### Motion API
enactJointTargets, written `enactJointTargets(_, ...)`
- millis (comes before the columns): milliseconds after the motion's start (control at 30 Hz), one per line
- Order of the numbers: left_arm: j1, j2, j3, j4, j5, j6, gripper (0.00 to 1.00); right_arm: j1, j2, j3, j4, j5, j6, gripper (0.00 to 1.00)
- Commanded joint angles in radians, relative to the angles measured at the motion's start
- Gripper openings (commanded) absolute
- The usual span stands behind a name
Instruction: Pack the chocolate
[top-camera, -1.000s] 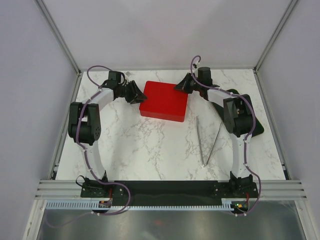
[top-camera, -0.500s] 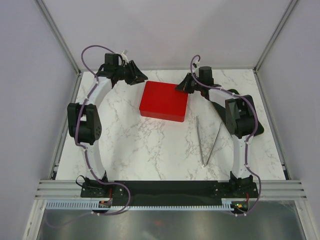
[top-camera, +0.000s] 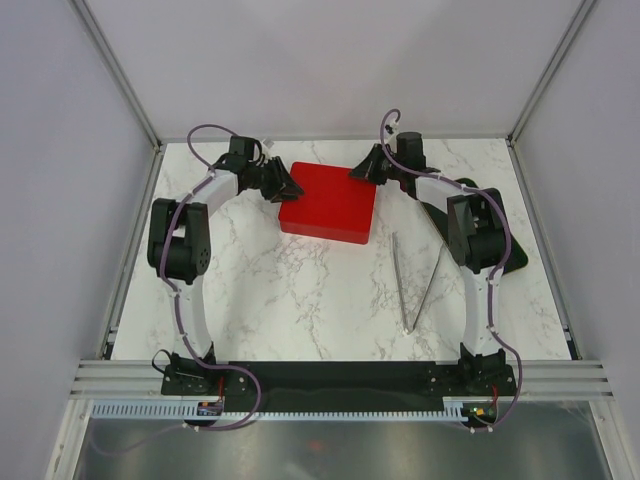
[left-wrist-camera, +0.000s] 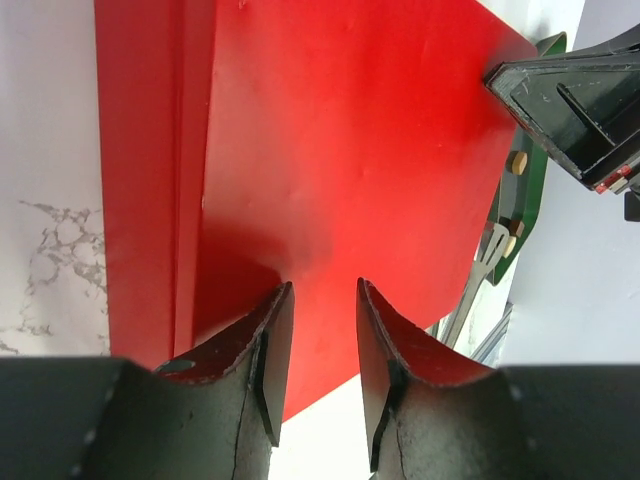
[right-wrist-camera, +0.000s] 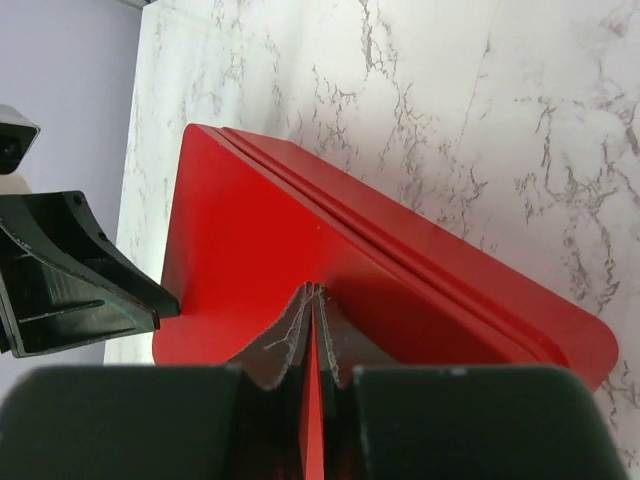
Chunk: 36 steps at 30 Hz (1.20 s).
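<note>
table (top-camera: 290, 295): near-left marble wide open, easy pass | red box (top-camera: 328, 203): lid down, hogs the mid-back | left gripper (top-camera: 296, 190) + right gripper (top-camera: 353, 175) crowd its far corners | tongs (top-camera: 401, 280) lie right-front of box, narrow lane between

Lab robot cell: frame-edged blank walls (top-camera: 330, 60), marble-patterned table (top-camera: 300, 290).
</note>
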Motion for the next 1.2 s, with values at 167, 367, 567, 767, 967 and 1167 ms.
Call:
enactJointTargets(167, 0.000, -0.010, -0.003, -0.011, -0.085, 0.027, 0.40, -0.006, -0.059, -0.049, -0.093, 0.099, -0.088, 0.14)
enactJointTargets(367, -0.003, -0.197, -0.049, -0.074, -0.195, 0.042, 0.42, -0.020, -0.114, 0.026, -0.101, 0.095, -0.176, 0.41)
enactJointTargets(567, -0.022, -0.360, -0.185, -0.101, -0.263, 0.030, 0.41, -0.023, -0.061, 0.112, -0.105, 0.055, -0.258, 0.54)
enactJointTargets(767, -0.135, -0.432, -0.337, -0.080, -0.266, 0.019, 0.27, -0.023, 0.011, 0.215, -0.177, 0.046, -0.413, 0.59)
enactJointTargets(967, -0.221, -0.420, -0.402, -0.031, -0.274, 0.002, 0.13, -0.021, 0.105, 0.344, -0.262, -0.060, -0.454, 0.64)
enactJointTargets(1167, -0.235, -0.328, -0.365, 0.005, -0.266, -0.009, 0.09, -0.023, 0.175, 0.405, -0.305, -0.132, -0.470, 0.66)
